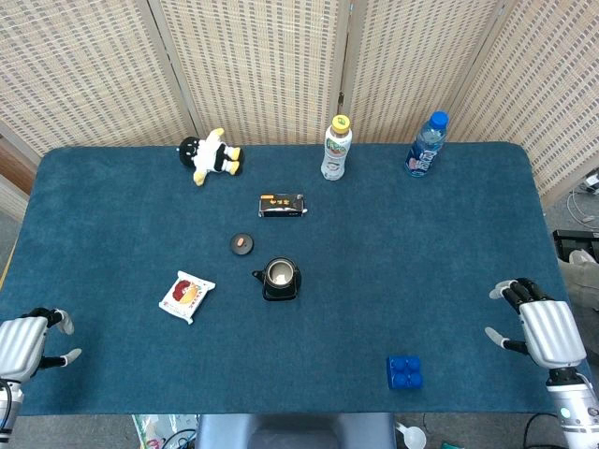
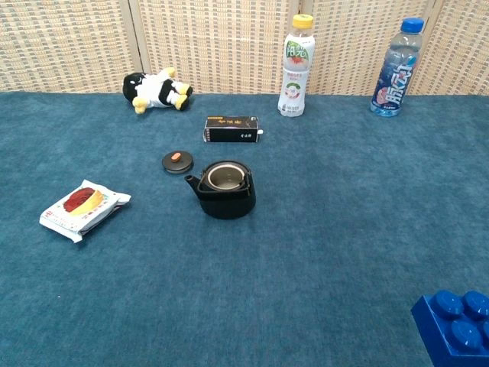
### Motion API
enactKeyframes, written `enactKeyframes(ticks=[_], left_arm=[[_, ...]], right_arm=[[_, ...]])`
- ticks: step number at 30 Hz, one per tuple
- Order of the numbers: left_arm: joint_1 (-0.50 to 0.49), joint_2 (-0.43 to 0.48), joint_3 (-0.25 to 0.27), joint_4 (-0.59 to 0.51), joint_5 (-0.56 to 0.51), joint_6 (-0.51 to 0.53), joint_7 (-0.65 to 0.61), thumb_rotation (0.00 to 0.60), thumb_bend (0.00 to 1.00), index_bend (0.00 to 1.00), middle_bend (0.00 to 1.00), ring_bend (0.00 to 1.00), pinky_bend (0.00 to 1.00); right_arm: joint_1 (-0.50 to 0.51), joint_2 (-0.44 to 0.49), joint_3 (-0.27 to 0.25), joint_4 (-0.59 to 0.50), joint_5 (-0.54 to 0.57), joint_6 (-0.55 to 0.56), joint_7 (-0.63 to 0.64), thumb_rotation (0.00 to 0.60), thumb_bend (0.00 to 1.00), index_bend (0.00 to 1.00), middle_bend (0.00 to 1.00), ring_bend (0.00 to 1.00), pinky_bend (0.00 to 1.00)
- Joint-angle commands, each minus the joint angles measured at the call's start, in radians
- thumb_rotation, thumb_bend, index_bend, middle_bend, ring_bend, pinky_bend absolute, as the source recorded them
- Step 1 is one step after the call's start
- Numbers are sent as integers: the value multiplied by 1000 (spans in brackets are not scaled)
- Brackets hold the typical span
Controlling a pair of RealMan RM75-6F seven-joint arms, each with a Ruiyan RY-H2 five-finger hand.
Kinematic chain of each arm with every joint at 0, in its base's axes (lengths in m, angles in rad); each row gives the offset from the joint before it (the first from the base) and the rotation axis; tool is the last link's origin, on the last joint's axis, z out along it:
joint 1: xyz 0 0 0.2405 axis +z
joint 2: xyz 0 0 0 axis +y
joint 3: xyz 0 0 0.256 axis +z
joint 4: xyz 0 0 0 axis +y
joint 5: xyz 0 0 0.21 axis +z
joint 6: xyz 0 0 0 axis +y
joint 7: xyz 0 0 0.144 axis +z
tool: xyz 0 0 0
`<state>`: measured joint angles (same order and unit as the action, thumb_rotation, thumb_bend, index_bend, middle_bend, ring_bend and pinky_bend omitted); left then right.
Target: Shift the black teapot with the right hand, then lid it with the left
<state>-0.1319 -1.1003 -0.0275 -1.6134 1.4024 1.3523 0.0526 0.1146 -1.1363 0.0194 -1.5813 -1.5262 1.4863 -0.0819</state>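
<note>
Blue plastic building brick nearest; black open-topped teapot mid-table, round black lid just beside. Left hand and right hand empty, fingers spread.

The table cloth was deep teal-blue. At centre sat the black teapot, its black lid bearing an orange knob. The plush toy at upper left was black, white and yellow. A blue brick filled the lower right corner.
</note>
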Motion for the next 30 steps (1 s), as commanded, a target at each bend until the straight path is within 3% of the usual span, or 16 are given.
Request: enactKeyframes(ticks=[1,14,23,30], left_arm=[[-1,-1,0,1,-1,-2,-1,600,106,576,533,377,477],[-1,-8,0,6,-13,-8,15,600,106,572,533,377,477],[3,-1,0,0,-11,-1,7,600,106,570,533,377,477],[6,7,-1,-3,-9,2,-4,600,106,570,533,377,477]], right_arm=[[0,-1,1,1,-1,-1,0,600,71,404,349,243,558],[22,3,10,-21,-12,-43,1,600,73,404,349,243,557],[81,56,44,-173,-31,-92,-122,600,78,404,349,243,557],[142,85,77,-276,19,-180,-223,600,77,404,349,243,557]])
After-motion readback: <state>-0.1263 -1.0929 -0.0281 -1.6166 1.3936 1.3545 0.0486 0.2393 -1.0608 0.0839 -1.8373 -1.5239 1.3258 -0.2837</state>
